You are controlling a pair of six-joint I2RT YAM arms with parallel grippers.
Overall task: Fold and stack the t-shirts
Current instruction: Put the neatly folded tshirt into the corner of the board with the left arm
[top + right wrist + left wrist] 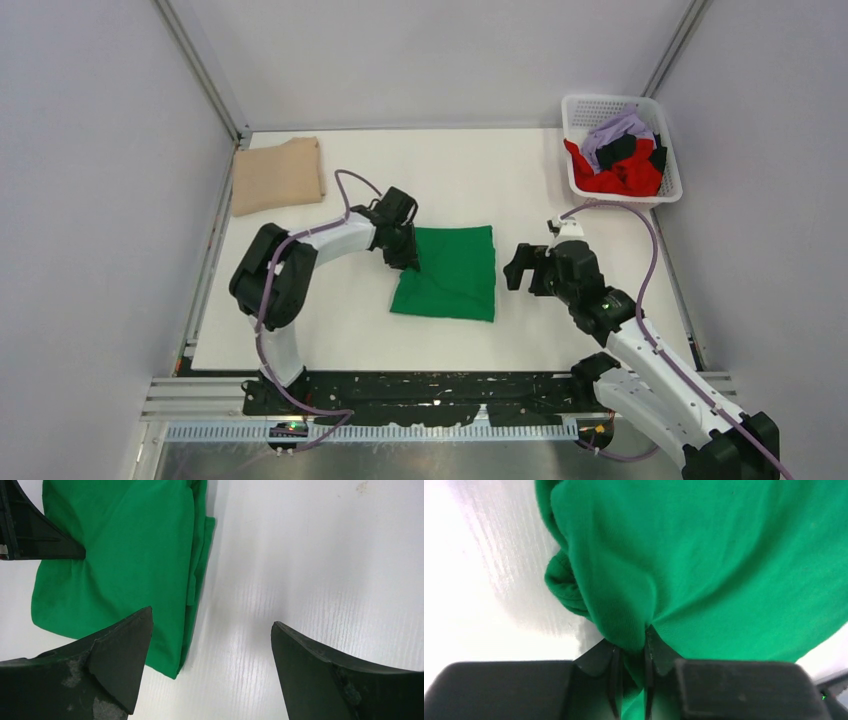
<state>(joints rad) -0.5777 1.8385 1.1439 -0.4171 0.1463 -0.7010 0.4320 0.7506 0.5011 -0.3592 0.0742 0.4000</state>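
Observation:
A folded bright green t-shirt (pixel 450 272) lies in the middle of the white table. My left gripper (pixel 405 258) is shut on its left edge; in the left wrist view a pinch of green cloth (pixel 634 630) is bunched between the two black fingers (pixel 610 662). My right gripper (pixel 527 268) hovers just right of the shirt, open, with only bare table between its fingers (pixel 125 655); the shirt's right edge (pixel 192 595) lies beside its left finger. A folded tan t-shirt (pixel 278 175) rests at the far left. Red, lilac and black t-shirts (pixel 622 160) are heaped in the basket.
A white plastic lattice basket (pixel 578 110) stands at the far right corner of the table (pixel 330 330). Grey walls and metal frame posts close in the table on three sides. The arms' black base rail runs along the near edge.

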